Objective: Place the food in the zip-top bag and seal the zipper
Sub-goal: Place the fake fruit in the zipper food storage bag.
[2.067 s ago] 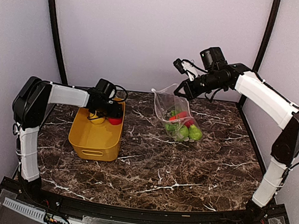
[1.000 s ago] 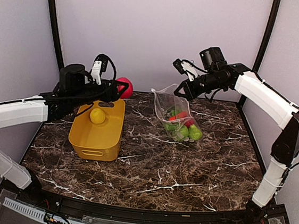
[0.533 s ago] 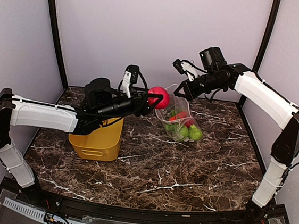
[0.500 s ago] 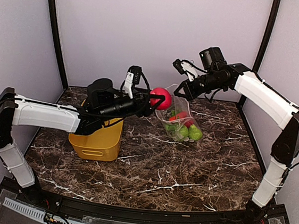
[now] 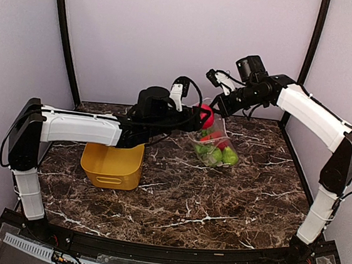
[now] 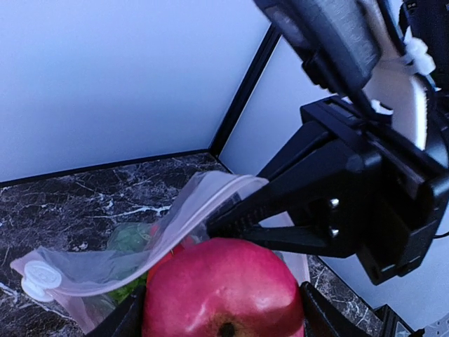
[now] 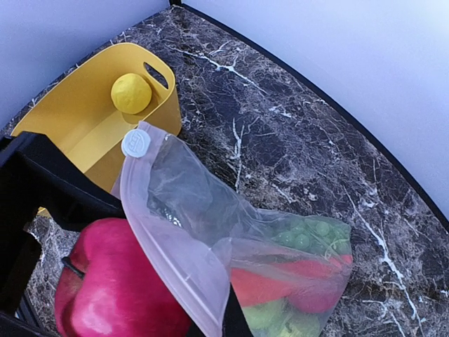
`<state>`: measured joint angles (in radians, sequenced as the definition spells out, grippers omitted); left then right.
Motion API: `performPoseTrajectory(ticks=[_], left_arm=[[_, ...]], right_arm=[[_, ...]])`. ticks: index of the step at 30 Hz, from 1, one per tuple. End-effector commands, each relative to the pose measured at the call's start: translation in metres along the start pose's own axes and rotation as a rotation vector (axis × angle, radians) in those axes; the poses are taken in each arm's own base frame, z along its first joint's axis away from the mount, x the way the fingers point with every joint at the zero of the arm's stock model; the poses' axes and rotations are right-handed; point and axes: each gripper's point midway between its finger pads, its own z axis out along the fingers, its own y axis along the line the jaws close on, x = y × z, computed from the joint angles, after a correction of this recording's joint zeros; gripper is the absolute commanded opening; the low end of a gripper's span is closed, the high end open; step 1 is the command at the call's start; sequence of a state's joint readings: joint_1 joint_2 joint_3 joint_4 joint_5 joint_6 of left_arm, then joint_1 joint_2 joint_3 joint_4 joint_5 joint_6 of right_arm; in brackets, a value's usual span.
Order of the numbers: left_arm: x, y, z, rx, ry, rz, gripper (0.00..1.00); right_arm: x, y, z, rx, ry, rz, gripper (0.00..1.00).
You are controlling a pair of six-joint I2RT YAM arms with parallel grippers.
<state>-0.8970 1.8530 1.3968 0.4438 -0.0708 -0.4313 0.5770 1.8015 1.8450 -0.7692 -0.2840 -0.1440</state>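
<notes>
At 1 o'clock, left jaws clamp the red apple (image 6: pixel 223 288); right jaws pinch the zip-top bag (image 7: pixel 203 210) rim. Off-centre release risk: the apple strikes the rim and misses the opening.

A glossy red apple (image 6: pixel 223 288) hovers at the unsealed zipper (image 7: pixel 172 260) of the clear bag (image 7: pixel 203 203) holding red and green food (image 7: pixel 280 281).

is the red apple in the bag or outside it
Outside. The left gripper holds the red apple beside the open rim of the zip-top bag, held up by the right gripper; no plastic covers it.
</notes>
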Motion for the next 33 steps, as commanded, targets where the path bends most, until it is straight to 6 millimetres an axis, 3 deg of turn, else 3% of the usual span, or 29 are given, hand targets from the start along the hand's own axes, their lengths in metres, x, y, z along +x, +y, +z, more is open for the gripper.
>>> performPoseTrajectory(ticks=[1, 5, 9, 12, 13, 15, 24, 30, 33], left_arm=[[0.013, 0.017, 0.013, -0.097, 0.052, -0.033, 0.38], [0.022, 0.03, 0.018, -0.158, 0.069, -0.038, 0.39], [0.02, 0.04, 0.022, -0.218, 0.055, -0.041, 0.6], [0.015, 0.035, 0.025, -0.204, 0.043, -0.036, 0.72], [0.012, 0.032, 0.025, -0.19, 0.041, -0.028, 0.9], [0.004, 0.027, 0.024, -0.174, 0.029, -0.021, 0.98], [-0.024, 0.006, 0.0, -0.097, -0.043, -0.014, 0.99], [-0.067, -0.029, -0.054, 0.001, -0.138, 0.051, 0.99], [-0.065, -0.018, -0.075, -0.054, -0.124, 0.095, 0.99]], right_arm=[[-0.01, 0.02, -0.016, -0.052, -0.037, -0.006, 0.0], [-0.015, 0.024, -0.022, -0.062, -0.051, -0.003, 0.0], [-0.02, 0.029, -0.026, -0.087, -0.063, 0.003, 0.0], [-0.021, 0.029, -0.027, -0.084, -0.064, 0.002, 0.0], [-0.02, 0.028, -0.027, -0.082, -0.063, 0.001, 0.0], [-0.019, 0.027, -0.025, -0.08, -0.058, 0.001, 0.0], [-0.018, 0.022, -0.021, -0.059, -0.051, -0.002, 0.0], [-0.013, 0.017, -0.015, -0.046, -0.034, -0.004, 0.0], [-0.013, 0.018, -0.017, -0.045, -0.036, -0.01, 0.0]])
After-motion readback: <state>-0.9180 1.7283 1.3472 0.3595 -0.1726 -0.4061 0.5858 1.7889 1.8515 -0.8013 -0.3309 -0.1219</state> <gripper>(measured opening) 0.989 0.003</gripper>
